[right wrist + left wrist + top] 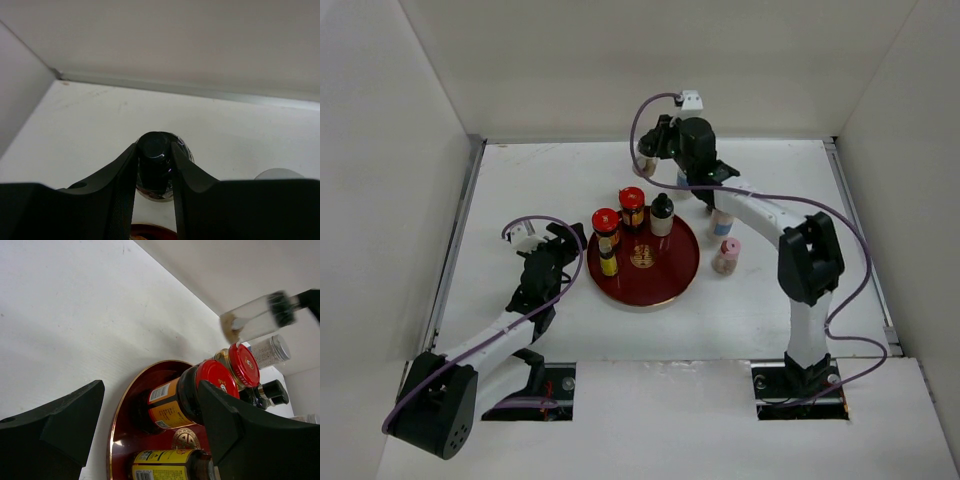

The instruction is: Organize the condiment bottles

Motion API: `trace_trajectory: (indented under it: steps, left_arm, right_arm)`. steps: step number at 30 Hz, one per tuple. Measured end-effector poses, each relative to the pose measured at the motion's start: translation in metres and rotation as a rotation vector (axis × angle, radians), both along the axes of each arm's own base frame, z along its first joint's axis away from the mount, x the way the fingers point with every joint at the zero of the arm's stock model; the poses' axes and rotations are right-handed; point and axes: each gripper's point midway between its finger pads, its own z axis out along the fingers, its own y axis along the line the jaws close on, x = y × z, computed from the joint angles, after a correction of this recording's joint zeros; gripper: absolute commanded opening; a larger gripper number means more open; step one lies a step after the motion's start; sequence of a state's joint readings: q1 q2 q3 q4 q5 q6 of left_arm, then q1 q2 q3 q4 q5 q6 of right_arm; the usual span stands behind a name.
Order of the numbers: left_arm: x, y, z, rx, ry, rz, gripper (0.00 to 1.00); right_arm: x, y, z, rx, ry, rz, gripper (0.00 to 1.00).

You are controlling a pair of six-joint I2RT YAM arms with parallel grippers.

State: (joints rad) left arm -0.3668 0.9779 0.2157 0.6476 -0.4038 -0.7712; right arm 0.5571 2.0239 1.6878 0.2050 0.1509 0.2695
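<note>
Transfer step in hand: right gripper [155, 152] clenched on the black cap of a small clear glass bottle [250, 320] with tan contents. That bottle hangs about upright, off the table, beyond the far edge of the round dark red plate [660, 287]. Left gripper [563, 240] released, jaws wide, nothing between them, sitting just off the plate's left rim.

On plate:
- red-capped dark jar [606, 222], left part
- second red-capped jar [632, 200], far-left part
- yellow-labelled bottle [608, 263], near side of the first jar
- black-capped white bottle [662, 215], far part

Off plate:
- pink bottle [726, 257], just right of the rim
- blue-banded white bottle [722, 226], right and a bit farther back
- silver-capped white bottle [270, 350], beyond the far-right rim, partly hidden by the right arm in the top view

Progress looks like about half: four placed, one in the air, three waiting.

Next move likely calls for:
- carrying the held bottle back over the plate's bare centre or near-right part
- keeping it upright
- lowering until the base seats, then letting go

Path in crosses the tall caps at the far rim, so it needs height. Grip is on the cap only, so the body may swing.
</note>
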Motion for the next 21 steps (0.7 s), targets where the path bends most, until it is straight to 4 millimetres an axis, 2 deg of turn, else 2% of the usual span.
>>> trace_trajectory:
  steps: [2, 6, 9, 11, 13, 15, 17, 21]
  left_arm:
    - [0.0, 0.0, 0.0, 0.0, 0.0, 0.0, 0.74]
    - [0.0, 0.0, 0.0, 0.0, 0.0, 0.0, 0.74]
    - [0.0, 0.0, 0.0, 0.0, 0.0, 0.0, 0.74]
    - [0.0, 0.0, 0.0, 0.0, 0.0, 0.0, 0.74]
    - [0.0, 0.0, 0.0, 0.0, 0.0, 0.0, 0.74]
    - [0.0, 0.0, 0.0, 0.0, 0.0, -0.001, 0.74]
    - [0.0, 0.0, 0.001, -0.001, -0.003, -0.001, 0.74]
    - [-0.002, 0.001, 0.005, -0.007, -0.019, 0.0, 0.74]
  right_arm:
    - [-0.01, -0.006, 0.033, 0.034, -0.055, -0.001, 0.31]
    - [-0.042, -0.023, 0.1, 0.105, -0.169, 0.002, 0.31]
    - [-0.075, -0.031, 0.134, 0.15, -0.234, 0.017, 0.31]
    - [-0.101, -0.031, 0.146, 0.172, -0.258, 0.041, 0.31]
    - [-0.125, -0.029, 0.146, 0.189, -0.262, 0.071, 0.31]
    - [-0.145, -0.023, 0.134, 0.19, -0.242, 0.104, 0.31]
    - [-0.158, -0.015, 0.115, 0.176, -0.208, 0.133, 0.31]
    - [-0.179, 0.002, 0.058, 0.12, -0.104, 0.186, 0.31]
